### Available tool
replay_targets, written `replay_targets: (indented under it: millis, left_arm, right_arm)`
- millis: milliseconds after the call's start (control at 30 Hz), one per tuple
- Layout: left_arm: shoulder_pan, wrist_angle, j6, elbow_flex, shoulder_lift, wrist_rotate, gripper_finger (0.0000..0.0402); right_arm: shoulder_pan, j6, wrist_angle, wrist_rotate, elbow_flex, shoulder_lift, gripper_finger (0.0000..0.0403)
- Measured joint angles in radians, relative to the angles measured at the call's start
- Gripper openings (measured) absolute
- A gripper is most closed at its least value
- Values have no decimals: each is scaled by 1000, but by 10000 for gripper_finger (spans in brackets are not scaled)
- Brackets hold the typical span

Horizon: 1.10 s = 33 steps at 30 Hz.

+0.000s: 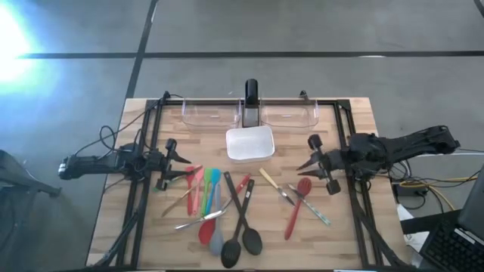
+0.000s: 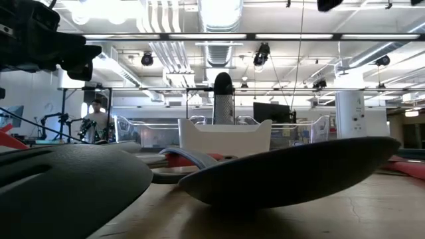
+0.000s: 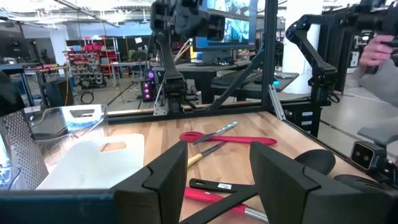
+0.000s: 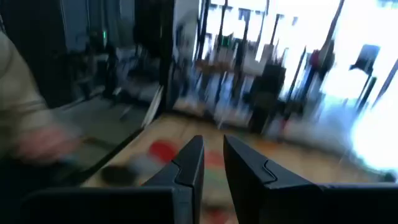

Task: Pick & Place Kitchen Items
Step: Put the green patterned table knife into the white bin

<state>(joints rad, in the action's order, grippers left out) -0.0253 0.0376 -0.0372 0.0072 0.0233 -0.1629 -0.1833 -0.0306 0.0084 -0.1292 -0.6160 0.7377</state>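
With the utensils [image 1: 227, 208] lying loose mid-bench [image 1: 340, 242] before the dish [image 1: 250, 143], the left pincer [image 1: 180, 162] and right pincer [image 1: 305, 155] flank them, the left partly open, the right nearly closed, both empty, seemingly ready to pick.

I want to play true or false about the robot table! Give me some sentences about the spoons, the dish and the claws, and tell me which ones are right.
1. The white square dish sits between the two arms. True.
2. The left claw is holding a black spoon. False: its fingers are open and hold nothing.
3. Two black spoons lie side by side at the near end of the pile. True.
4. All the utensils are already in the clear bins. False: they still lie on the wooden table.
5. The right claw hovers near a red spoon. True.
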Motion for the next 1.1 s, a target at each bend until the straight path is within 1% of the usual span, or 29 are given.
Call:
replay_targets:
  millis: [100, 200, 300, 433, 500, 600, 667, 800, 933, 1000, 1100]
  left_arm:
    - [0, 0, 0, 0, 0, 0, 179]
    - [0, 0, 0, 0, 0, 0, 179]
    - [0, 0, 0, 0, 0, 0, 179]
    - [0, 0, 0, 0, 0, 0, 179]
    - [0, 0, 0, 0, 0, 0, 179]
    - [0, 0, 0, 0, 0, 0, 179]
    - [0, 0, 0, 0, 0, 0, 179]
    - [0, 0, 0, 0, 0, 0, 179]
    - [0, 0, 0, 0, 0, 0, 179]
    - [0, 0, 0, 0, 0, 0, 179]
    - [0, 0, 0, 0, 0, 0, 179]
  right_arm:
    - [0, 186, -204, -2, -86, 46, 57]
    - [0, 296, -306, 4, -132, 79, 57]
    - [-1, 374, -353, 33, -134, 98, 57]
    - [-6, 476, -369, 117, -113, 110, 57]
    - [-7, 505, -381, 158, -109, 120, 57]
    - [-6, 551, -439, 184, -115, 137, 57]
    - [-6, 591, -494, 185, -128, 156, 56]
    - [-6, 704, -661, 174, -160, 204, 56]
    - [-11, 758, -818, 115, -216, 266, 56]
    - [-35, 785, -881, 99, -242, 297, 56]
    - [-100, 822, -950, 99, -263, 342, 56]
